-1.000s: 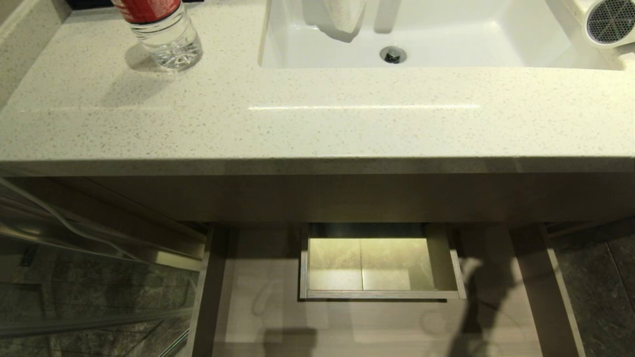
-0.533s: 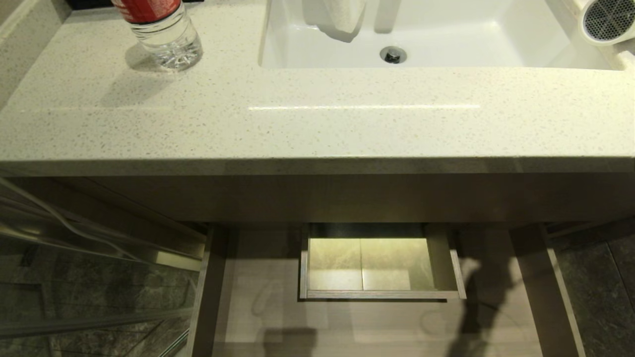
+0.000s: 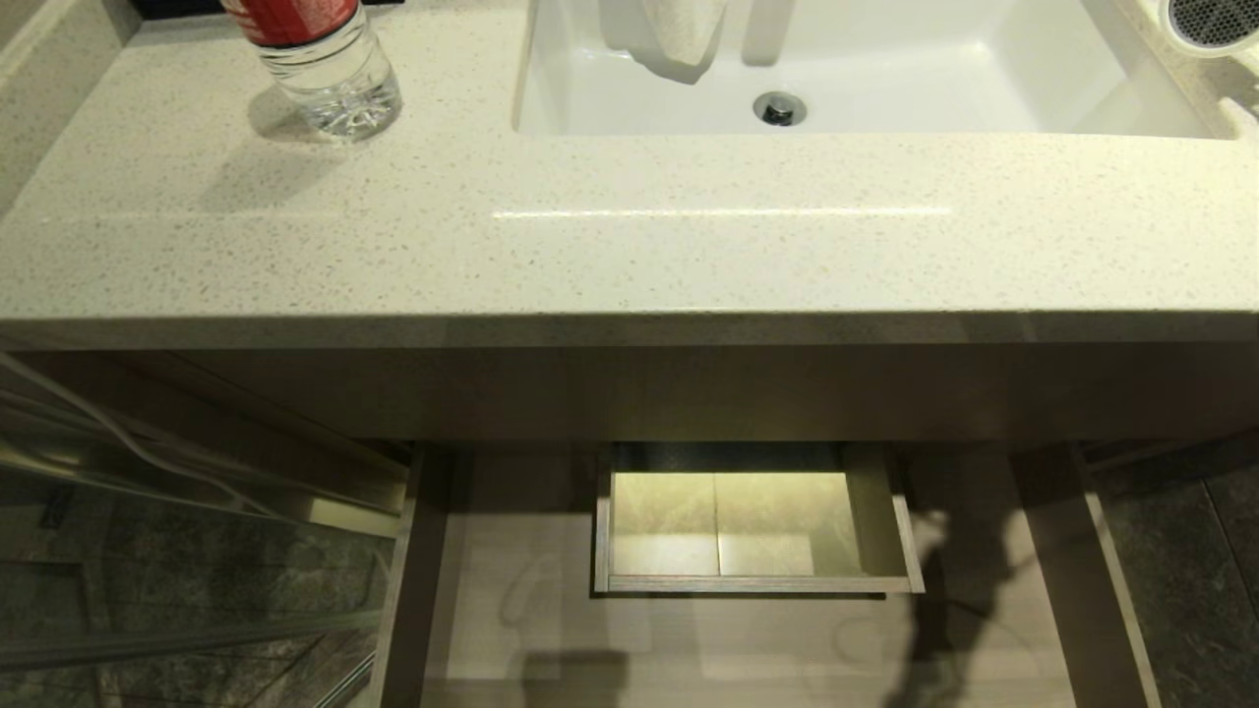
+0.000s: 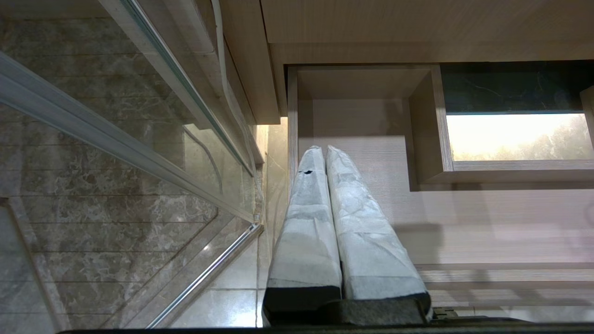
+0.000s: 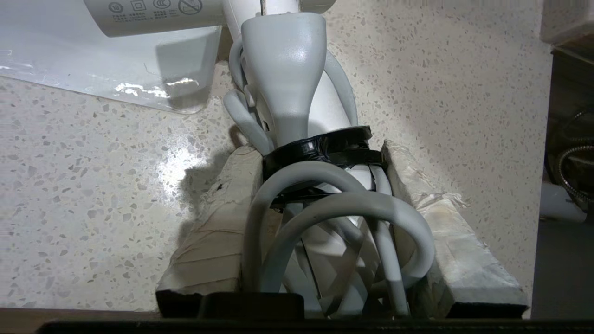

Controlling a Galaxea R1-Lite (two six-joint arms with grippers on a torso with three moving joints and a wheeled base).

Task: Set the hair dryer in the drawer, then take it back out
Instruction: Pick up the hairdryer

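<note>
Speckled countertop (image 3: 629, 246) surrounds white sink (image 3: 984, 88); drawer (image 3: 511, 610) hangs open below.

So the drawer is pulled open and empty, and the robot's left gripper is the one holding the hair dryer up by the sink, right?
Not quite: it is the right gripper. The right wrist view shows its jaws closed on the hair dryer at its cord-wrapped handle, over the countertop. In the left wrist view the left gripper is shut and holds nothing. The drawer is indeed open and empty, near the sink.
</note>
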